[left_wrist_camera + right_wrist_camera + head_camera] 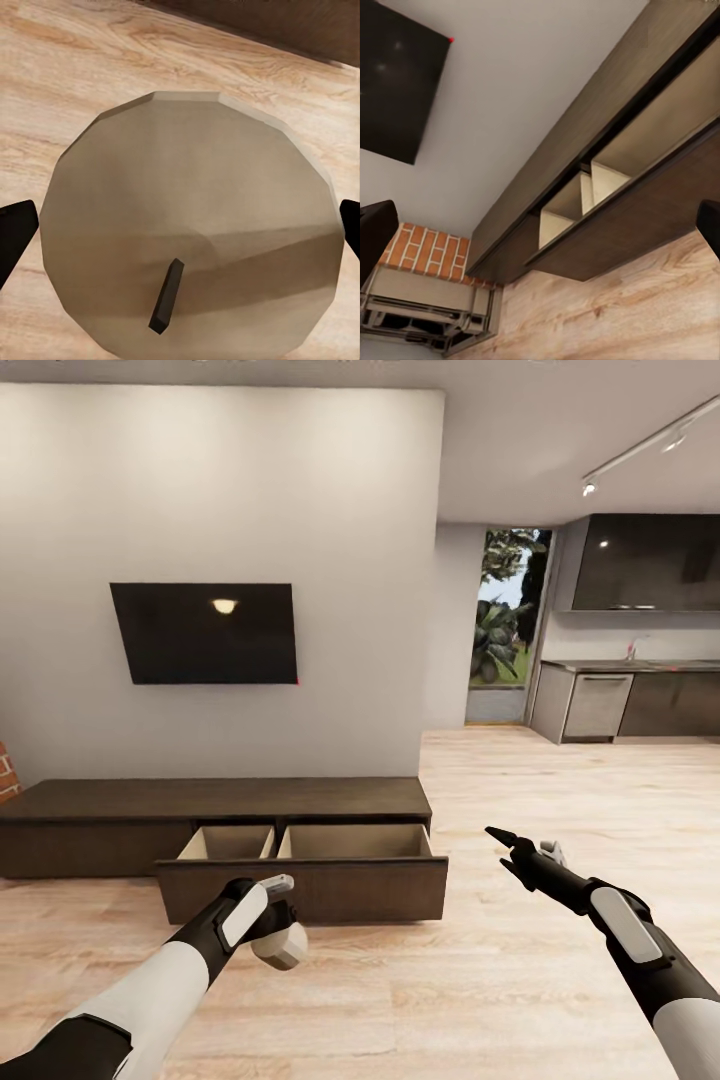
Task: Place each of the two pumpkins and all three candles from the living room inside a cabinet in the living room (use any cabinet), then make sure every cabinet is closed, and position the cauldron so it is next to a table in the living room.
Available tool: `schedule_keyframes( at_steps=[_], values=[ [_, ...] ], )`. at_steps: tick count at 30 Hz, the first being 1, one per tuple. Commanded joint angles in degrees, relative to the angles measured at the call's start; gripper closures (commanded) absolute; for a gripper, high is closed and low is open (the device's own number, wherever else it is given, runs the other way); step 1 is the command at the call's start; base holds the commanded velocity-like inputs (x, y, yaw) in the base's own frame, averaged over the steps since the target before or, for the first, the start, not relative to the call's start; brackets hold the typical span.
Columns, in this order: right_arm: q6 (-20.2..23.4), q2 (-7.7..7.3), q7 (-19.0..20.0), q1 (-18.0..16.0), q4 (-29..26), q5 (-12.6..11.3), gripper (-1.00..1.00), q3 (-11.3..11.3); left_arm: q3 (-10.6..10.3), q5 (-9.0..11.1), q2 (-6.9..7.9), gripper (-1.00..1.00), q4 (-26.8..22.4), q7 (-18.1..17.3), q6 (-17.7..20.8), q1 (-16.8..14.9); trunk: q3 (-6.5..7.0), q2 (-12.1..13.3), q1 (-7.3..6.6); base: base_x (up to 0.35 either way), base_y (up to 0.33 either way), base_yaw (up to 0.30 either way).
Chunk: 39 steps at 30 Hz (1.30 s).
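Note:
My left gripper (pixel 272 916) is shut on one beige-grey candle (pixel 285 950), held just in front of the cabinet's open drawer (pixel 300 888). In the left wrist view the candle (pixel 187 217) sits between the dark fingertips (pixel 13 234), its wick (pixel 166 296) showing. The cabinet (pixel 215 800) is a long, low dark-brown unit against the wall; the pulled-out drawer shows two pale beige compartments (pixel 355 842) with nothing visible in them. My right gripper (pixel 503 848) hangs open over the floor to the drawer's right, nothing between its fingers (pixel 375 229). The right wrist view looks along the cabinet (pixel 615 180).
A black TV (pixel 205 632) hangs on the wall above the cabinet. A strip of brick wall (pixel 7 770) lies at the far left. The kitchen (pixel 640 700) with dark cabinets stands at the back right, beside a glass door (pixel 505 630). Wood floor (pixel 440 980) spreads around me.

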Motion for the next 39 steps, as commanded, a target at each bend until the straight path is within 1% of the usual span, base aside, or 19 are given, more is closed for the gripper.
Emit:
schedule_keyframes(
  at_steps=[1,6,7,9,12,14,16,19,25,29,39],
  values=[
    [0.5,0.00,0.1,0.0,-0.2,-0.1,-1.00,-0.1,-0.4,0.5,0.07,1.00,-0.1,0.7,0.1,0.0,0.11,0.4,-0.23,0.000,0.000,0.000],
    [2.8,0.00,0.1,0.0,-0.9,0.0,-1.00,-0.1,-0.4,0.5,0.26,1.00,-0.1,0.7,0.1,0.0,1.01,2.4,-1.33,0.000,0.000,0.000],
    [5.2,-0.01,0.0,0.0,-1.1,0.2,-1.00,-0.1,-0.4,0.5,0.60,1.00,-0.1,0.7,0.1,0.0,1.19,2.8,-1.55,0.000,0.000,0.000],
    [5.9,-0.01,-0.4,0.0,-1.8,0.3,-1.00,0.1,-0.4,0.5,0.71,1.00,-0.1,0.7,0.2,-0.1,1.55,3.6,-1.99,0.000,0.000,0.000],
    [7.1,-0.06,-3.1,0.0,-2.4,2.4,-1.00,0.3,-0.4,0.6,0.79,1.00,-0.2,0.6,1.0,-0.1,2.09,4.8,-2.64,0.000,0.000,0.000],
    [7.3,-0.08,-4.3,0.0,-2.7,3.4,-1.00,0.3,-0.2,0.6,0.80,1.00,-0.2,0.4,3.2,0.0,2.09,4.8,-2.64,0.000,0.000,0.000],
    [7.5,-0.10,-4.8,0.0,-3.1,3.8,-1.00,0.3,0.3,0.6,0.81,1.00,-0.9,0.3,5.2,0.0,2.09,4.8,-2.64,0.000,0.000,0.000],
    [8.0,-0.10,-5.1,0.0,-3.9,3.9,-1.00,0.3,0.8,0.6,0.81,1.00,-2.2,0.2,6.2,0.0,2.09,4.8,-2.64,0.000,0.000,0.000],
    [8.3,0.00,-5.2,0.0,-4.2,4.0,-1.00,0.2,0.9,0.4,0.95,1.00,-3.1,0.2,6.7,0.0,2.09,4.8,-2.64,0.110,0.000,0.000],
    [8.3,0.07,-5.2,0.0,-4.3,4.1,-1.00,0.3,0.9,0.3,1.20,1.00,-3.1,0.2,6.7,0.0,2.09,4.8,-2.64,0.299,0.000,0.000],
    [8.2,0.08,-5.3,0.0,-4.1,4.1,-1.00,0.3,0.8,0.0,1.17,1.00,-3.2,0.3,6.7,0.0,2.09,4.8,-2.64,0.324,0.000,0.000]
  ],
)
